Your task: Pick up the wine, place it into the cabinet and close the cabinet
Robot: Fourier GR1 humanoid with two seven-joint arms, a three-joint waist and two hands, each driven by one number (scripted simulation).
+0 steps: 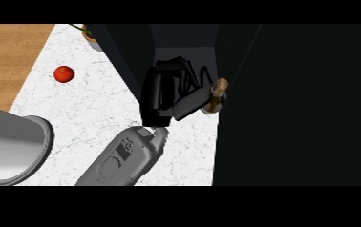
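Centrally, the left hand (156, 96) was beside the wine bottle (206, 97), which was just to the hand's right, its tan end pointing away from the palm and lying close to the edge of a tall dark cabinet panel (289, 102). Just beyond the fingers, the cabinet (180, 40) stood open, its interior dark. Well to the hand's left, a round red fruit (64, 73) lay on the white marble counter (78, 107), with a potted plant (90, 34) farther beyond it.

Veined white marble counter (91, 111)
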